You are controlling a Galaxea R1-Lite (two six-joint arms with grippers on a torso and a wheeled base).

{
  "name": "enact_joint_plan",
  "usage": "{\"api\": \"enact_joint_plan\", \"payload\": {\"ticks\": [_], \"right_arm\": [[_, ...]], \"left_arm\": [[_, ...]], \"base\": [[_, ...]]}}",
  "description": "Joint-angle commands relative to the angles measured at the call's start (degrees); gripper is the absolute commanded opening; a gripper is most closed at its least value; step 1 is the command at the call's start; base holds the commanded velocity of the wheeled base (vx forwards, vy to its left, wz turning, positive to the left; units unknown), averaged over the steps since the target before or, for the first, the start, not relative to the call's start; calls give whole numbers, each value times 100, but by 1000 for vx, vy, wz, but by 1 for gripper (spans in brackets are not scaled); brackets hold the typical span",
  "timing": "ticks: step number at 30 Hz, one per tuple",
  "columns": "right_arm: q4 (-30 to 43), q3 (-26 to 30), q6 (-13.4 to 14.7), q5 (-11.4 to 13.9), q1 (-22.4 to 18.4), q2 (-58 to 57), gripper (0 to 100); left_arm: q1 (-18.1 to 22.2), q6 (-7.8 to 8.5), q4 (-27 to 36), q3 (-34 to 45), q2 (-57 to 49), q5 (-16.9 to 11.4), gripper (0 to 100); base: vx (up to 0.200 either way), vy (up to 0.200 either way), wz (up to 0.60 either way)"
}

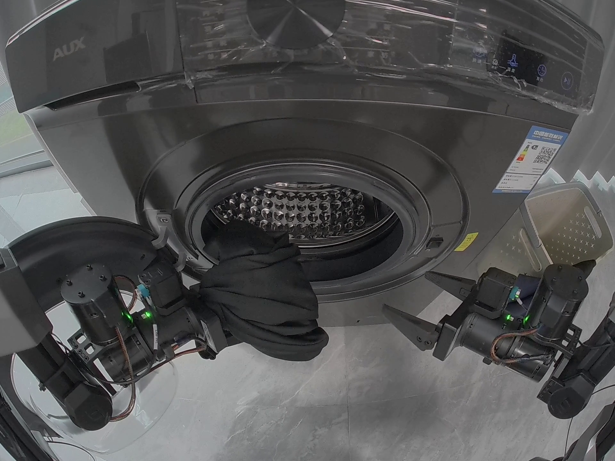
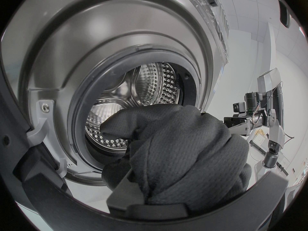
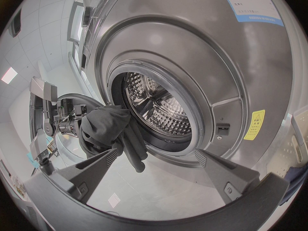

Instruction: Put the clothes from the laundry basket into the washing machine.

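Now L hand grips black garment at washer mouth, R hand splayed.

The garment in my left claw spills ahead of it over the lip of the washing machine, part reaching into the drum beyond, part hanging below above the floor. The door stands to that claw's left. My right claw hangs well off to the right, before the machine's lower front, with the laundry basket to its right beside the machine.
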Motion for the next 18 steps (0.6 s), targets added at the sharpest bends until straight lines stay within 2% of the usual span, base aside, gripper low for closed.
{"api": "enact_joint_plan", "payload": {"ticks": [1, 13, 15, 17, 18], "right_arm": [[-2, 8, 0, 2, 3, 10, 100], [7, 35, 0, -7, 73, 19, 100], [7, 52, 0, -16, 135, 36, 100], [7, 52, 8, -24, 205, 54, 100], [7, 43, 0, -24, 231, 54, 100]], "left_arm": [[4, -12, -21, 8, 17, 1, 0], [-40, -3, -21, -36, 105, 10, 0], [-119, -91, -21, -133, 96, 19, 0], [-181, -100, -21, -212, 132, 63, 0], [-365, -144, -29, -291, 272, 230, 0]], "base": [[0, 0, 0], [0, 0, 0], [0, 0, 0], [0, 0, 0], [0, 0, 0]]}}
